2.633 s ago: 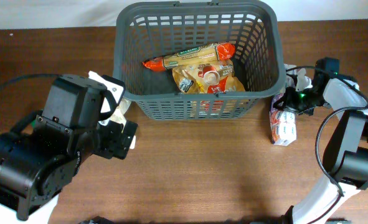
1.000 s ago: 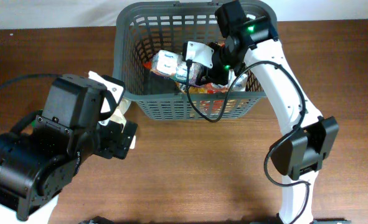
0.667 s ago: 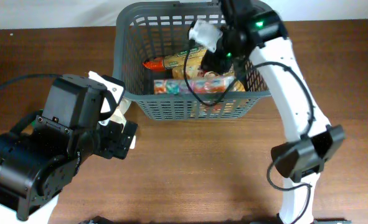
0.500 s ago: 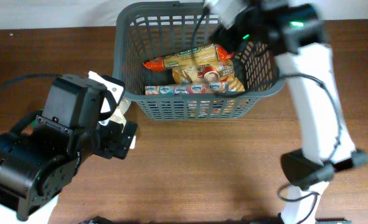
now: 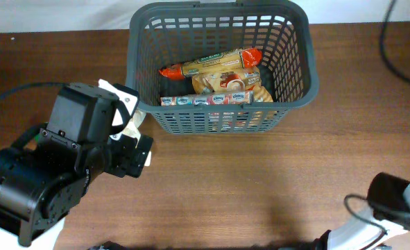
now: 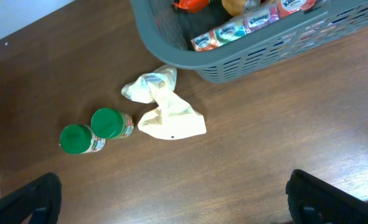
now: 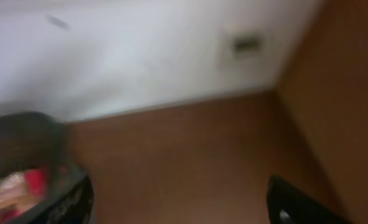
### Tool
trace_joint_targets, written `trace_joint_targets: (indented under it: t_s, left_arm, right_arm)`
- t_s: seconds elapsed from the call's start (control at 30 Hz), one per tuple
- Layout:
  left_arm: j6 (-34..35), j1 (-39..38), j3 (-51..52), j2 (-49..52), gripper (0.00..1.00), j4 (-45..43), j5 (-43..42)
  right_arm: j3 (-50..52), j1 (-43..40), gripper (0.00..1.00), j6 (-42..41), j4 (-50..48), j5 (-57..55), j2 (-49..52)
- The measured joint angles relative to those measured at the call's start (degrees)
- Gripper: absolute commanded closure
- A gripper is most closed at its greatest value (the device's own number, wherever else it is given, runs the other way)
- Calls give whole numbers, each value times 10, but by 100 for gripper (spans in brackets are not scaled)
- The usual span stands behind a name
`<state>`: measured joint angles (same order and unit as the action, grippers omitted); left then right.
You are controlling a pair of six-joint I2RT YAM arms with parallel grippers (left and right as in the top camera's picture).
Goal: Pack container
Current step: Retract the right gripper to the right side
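Basket (image 5: 296, 104) sits at the desk's far edge, about mid-width, upright. Inside it:
- a long orange packet (image 5: 211, 64) lies slanted across the middle
- a yellowish bag (image 5: 227, 85) is just nearer than it
- a row of tissue packs (image 5: 205, 100) lies along the near wall

My left arm (image 5: 59, 173) is over the desk's left side, near the front edge. Left gripper (image 6: 174, 190) is released: fingers (image 6: 31, 199) spread wide with only bare desk between them.

In the left wrist view, a crumpled cream bag (image 6: 165, 112) lies on the desk just beside the basket's near-left corner. Two green-capped bottles (image 6: 96, 129) sit side by side to its left, apart from the basket.

Right gripper (image 7: 296, 205): the wrist view is blurred but dark fingers show at the bottom left and bottom right, so I can tell it is spread. That view has the basket's corner at lower left, then wall and desk.
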<state>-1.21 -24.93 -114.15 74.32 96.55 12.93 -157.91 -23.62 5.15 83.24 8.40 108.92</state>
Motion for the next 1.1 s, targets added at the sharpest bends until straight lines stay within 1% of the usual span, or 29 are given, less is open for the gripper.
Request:
trace_joint_targets:
  t_s: [0.03, 0.2, 0.3, 0.57, 0.97, 1.1]
  left_arm:
    - [0, 0, 0, 0, 1, 0, 0]
    - [0, 0, 0, 0, 1, -3, 0]
    - [0, 0, 0, 0, 1, 0, -3]
    - [0, 0, 0, 0, 1, 0, -11]
    - [0, 0, 0, 0, 1, -1, -11]
    - [0, 0, 0, 0, 1, -47, -16]
  right_arm:
    - [9, -17, 1, -9, 9, 0, 9]
    - [78, -77, 1, -36, 34, 0, 48]
    - [125, -87, 1, -40, 35, 0, 50]
    - [198, -88, 1, -45, 35, 0, 50]
    - [217, -88, 1, -47, 35, 0, 50]
    - [217, -88, 1, -47, 35, 0, 50]
